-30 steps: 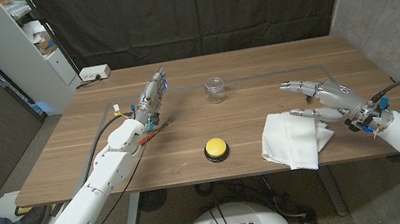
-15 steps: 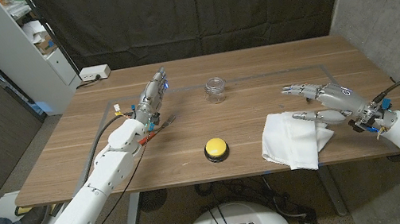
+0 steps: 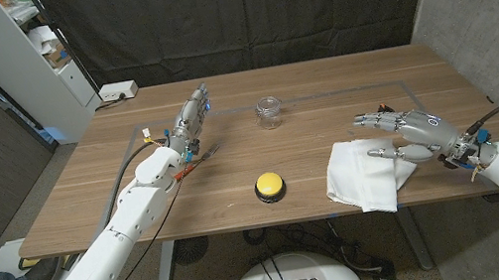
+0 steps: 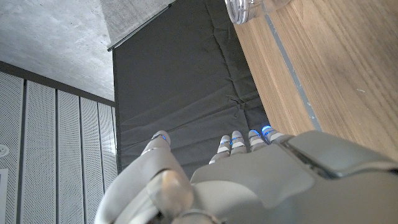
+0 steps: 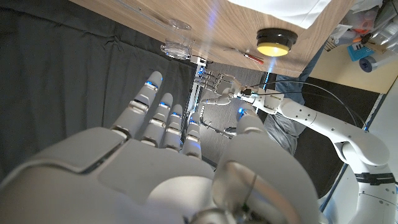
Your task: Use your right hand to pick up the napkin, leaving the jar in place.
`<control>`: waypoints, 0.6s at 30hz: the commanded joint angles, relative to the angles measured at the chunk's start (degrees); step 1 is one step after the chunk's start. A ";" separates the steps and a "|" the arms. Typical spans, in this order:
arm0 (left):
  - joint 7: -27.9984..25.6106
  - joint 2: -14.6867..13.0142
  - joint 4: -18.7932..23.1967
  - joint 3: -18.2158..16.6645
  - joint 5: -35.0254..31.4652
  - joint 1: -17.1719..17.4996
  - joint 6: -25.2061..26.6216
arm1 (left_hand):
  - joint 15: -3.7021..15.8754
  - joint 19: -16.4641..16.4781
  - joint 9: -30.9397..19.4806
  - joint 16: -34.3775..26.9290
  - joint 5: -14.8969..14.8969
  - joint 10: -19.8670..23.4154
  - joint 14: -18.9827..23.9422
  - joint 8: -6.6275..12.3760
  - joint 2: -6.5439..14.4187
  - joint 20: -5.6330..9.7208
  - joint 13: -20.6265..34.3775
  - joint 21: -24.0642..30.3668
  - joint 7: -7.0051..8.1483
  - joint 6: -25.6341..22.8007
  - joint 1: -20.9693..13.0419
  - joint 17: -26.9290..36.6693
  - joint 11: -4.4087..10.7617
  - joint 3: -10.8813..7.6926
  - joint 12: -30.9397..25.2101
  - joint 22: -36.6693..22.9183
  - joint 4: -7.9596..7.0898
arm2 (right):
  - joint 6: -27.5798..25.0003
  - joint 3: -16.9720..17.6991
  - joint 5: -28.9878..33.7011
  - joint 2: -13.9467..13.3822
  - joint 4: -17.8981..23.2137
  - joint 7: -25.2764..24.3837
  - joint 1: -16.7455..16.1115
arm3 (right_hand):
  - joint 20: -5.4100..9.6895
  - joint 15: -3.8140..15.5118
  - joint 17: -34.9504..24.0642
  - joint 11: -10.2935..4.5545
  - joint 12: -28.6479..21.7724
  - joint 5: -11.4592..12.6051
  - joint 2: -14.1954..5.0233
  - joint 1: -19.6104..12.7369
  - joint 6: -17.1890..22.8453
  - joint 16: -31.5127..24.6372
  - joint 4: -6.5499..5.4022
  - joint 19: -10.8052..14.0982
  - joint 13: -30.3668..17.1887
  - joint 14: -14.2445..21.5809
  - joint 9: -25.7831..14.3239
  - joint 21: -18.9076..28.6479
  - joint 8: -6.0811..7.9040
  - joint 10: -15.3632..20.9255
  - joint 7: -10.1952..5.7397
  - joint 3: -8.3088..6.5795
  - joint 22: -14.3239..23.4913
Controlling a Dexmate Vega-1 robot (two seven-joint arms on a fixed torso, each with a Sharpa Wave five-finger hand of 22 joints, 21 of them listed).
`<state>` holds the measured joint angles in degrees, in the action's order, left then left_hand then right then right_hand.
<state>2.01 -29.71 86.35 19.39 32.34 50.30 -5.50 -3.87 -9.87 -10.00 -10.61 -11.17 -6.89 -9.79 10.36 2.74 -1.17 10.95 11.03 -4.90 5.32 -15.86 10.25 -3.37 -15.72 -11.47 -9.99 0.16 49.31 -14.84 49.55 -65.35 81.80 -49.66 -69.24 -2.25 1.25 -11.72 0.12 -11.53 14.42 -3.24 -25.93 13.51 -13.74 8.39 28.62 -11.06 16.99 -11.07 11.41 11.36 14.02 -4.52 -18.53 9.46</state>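
Napkin (image 3: 365, 173) lies crumpled at the near right edge of the tabletop (image 3: 308, 131). Right hand (image 3: 411, 129) sits at the napkin's far right corner, fingers (image 3: 373, 120) close together, thumb apart, and reaching over the cloth, holding nothing; contact unclear. Yellow button (image 3: 270, 186) is left of the napkin, apart from it. Left hand (image 3: 190, 121) is mid-left, fingers straight, empty. Jar (image 3: 269, 112) stands upright farther back, well apart from the napkin.

Left hand (image 4: 249, 180) is reaching along the wooden table (image 4: 329, 74), fingers (image 4: 238, 140) extended and holding nothing. The clear jar (image 4: 249, 9) is standing on the table ahead, well apart, against a black curtain (image 4: 180, 81).
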 commanded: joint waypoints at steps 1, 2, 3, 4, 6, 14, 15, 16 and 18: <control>1.34 0.37 -1.80 0.16 0.19 -1.11 -0.34 | -0.10 -3.37 -0.17 -0.12 0.15 -0.31 -0.79 0.37 0.47 -0.29 -0.01 0.21 0.04 -0.38 -0.22 0.12 0.24 0.10 -0.43 -0.33 0.32 | -4.86 -4.34 1.04 -3.21 1.05 -2.58 0.84 | -0.07 0.40 0.04 0.11 -0.05 0.22 0.21 -0.76 0.03 0.46 0.50 0.55 -0.21 -0.30 -0.07 -0.08 0.13 0.17 -0.52 -0.21 0.18; 1.22 0.48 -1.88 0.10 0.25 -1.10 -0.32 | -0.08 -3.38 -0.17 -0.12 0.15 -0.30 -0.78 0.38 0.47 -0.29 -0.01 0.20 0.08 -0.40 -0.22 0.12 0.24 0.10 -0.43 -0.33 0.33 | -5.20 -4.68 0.95 -3.36 1.03 -2.60 0.88 | -0.11 0.42 0.06 -0.04 0.02 0.22 0.29 -0.84 0.03 0.49 0.54 0.53 -0.22 -0.28 -0.07 -0.11 0.13 0.01 -0.58 -0.23 0.18; 1.25 0.48 -1.99 0.10 0.19 -1.14 -0.34 | -0.08 -3.39 -0.17 -0.12 0.15 -0.30 -0.79 0.36 0.48 -0.29 -0.01 0.20 0.10 -0.37 -0.21 0.12 0.25 0.10 -0.43 -0.33 0.33 | -5.53 -5.01 0.85 -3.50 1.02 -2.63 0.91 | -0.10 0.41 0.06 0.00 0.02 0.23 0.33 -0.89 0.00 0.51 0.57 0.52 -0.22 -0.29 -0.07 -0.12 0.12 0.01 -0.65 -0.24 0.18; 1.44 0.42 -2.09 0.12 0.18 -1.23 -0.32 | -0.07 -3.40 -0.17 -0.12 0.15 -0.32 -0.80 0.36 0.48 -0.29 -0.01 0.20 0.09 -0.35 -0.21 0.12 0.29 0.11 -0.42 -0.34 0.34 | -5.91 -5.31 0.73 -3.66 1.07 -2.58 0.92 | -0.06 0.42 0.07 0.10 0.03 0.23 0.37 -0.92 -0.04 0.52 0.58 0.48 -0.22 -0.30 -0.07 -0.15 0.10 0.00 -0.70 -0.25 0.18; 1.48 0.41 -2.18 0.07 0.17 -1.37 -0.25 | -0.08 -3.43 -0.17 -0.12 0.15 -0.33 -0.78 0.35 0.49 -0.29 -0.01 0.19 0.10 -0.35 -0.20 0.13 0.19 0.11 -0.42 -0.34 0.35 | -6.47 -5.93 0.41 -3.90 1.10 -2.47 1.00 | -0.07 0.38 0.08 0.10 0.04 0.24 0.48 -1.01 -0.05 0.62 0.63 0.35 -0.23 -0.43 -0.07 -0.22 0.10 -0.03 -0.72 -0.26 0.18; 1.92 0.45 -2.52 -0.09 0.01 -1.89 -0.73 | -0.15 -3.46 -0.17 -0.11 0.16 -0.43 -0.81 0.34 0.51 -0.32 -0.01 0.20 0.10 -0.32 -0.17 0.13 0.22 0.14 -0.38 -0.34 0.39 | -8.51 -7.79 -0.80 -5.19 1.82 -0.94 1.12 | -0.39 -0.28 0.08 0.14 0.34 0.29 0.89 -1.33 -0.42 1.03 0.70 -0.09 -0.27 -1.08 -0.09 -0.47 -0.04 -0.81 -0.81 -0.33 0.20; 2.08 0.49 -2.63 -0.12 0.13 -1.94 -0.76 | -0.20 -3.49 -0.17 -0.13 0.16 -0.44 -0.77 0.33 0.51 -0.42 -0.01 0.19 0.09 -0.31 -0.17 0.13 0.17 0.15 -0.38 -0.34 0.40 | -8.70 -7.96 -0.83 -5.35 1.89 -0.91 1.12 | -0.42 -0.34 0.08 0.21 0.34 0.29 0.91 -1.35 -0.42 1.07 0.70 -0.07 -0.27 -1.18 -0.09 -0.47 -0.04 -0.83 -0.81 -0.33 0.20; 1.93 0.56 -2.66 -0.14 0.08 -1.93 -0.80 | -0.24 -3.48 -0.17 -0.13 0.16 -0.47 -0.77 0.33 0.51 -0.44 -0.01 0.20 0.12 -0.30 -0.16 0.13 0.18 0.16 -0.37 -0.34 0.41 | -8.79 -8.12 -1.03 -5.48 1.94 -0.79 1.13 | -0.52 -0.42 0.08 0.01 0.41 0.30 0.96 -1.39 -0.45 1.11 0.70 -0.12 -0.28 -1.24 -0.09 -0.49 -0.04 -1.04 -0.80 -0.34 0.20; 2.23 0.61 -3.01 -0.14 0.15 -2.09 -0.89 | -0.32 -3.50 -0.17 -0.13 0.16 -0.47 -0.77 0.31 0.52 -0.44 -0.01 0.19 0.06 -0.26 -0.15 0.13 0.08 0.17 -0.37 -0.34 0.43 | -9.27 -8.36 -1.25 -5.79 2.22 -0.57 0.98 | -0.55 -0.43 0.08 -0.03 0.43 0.31 0.99 -1.42 -0.46 1.15 0.71 -0.12 -0.28 -1.32 -0.10 -0.49 -0.05 -1.09 -0.77 -0.35 0.20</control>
<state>3.46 -29.33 84.37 19.44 32.40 48.90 -5.89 -3.87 -9.86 -10.00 -10.61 -11.17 -6.90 -9.79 10.36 2.74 -1.16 10.95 11.03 -4.90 5.32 -15.86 10.25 -3.37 -15.54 -11.47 -9.99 0.34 42.87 -20.90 49.67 -69.43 83.16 -51.47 -68.31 -2.40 0.93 -11.45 0.20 -11.18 14.42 -2.47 -26.69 12.88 -12.86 8.62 28.46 -11.05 16.05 -11.07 10.97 11.36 13.05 -5.13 -18.76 9.46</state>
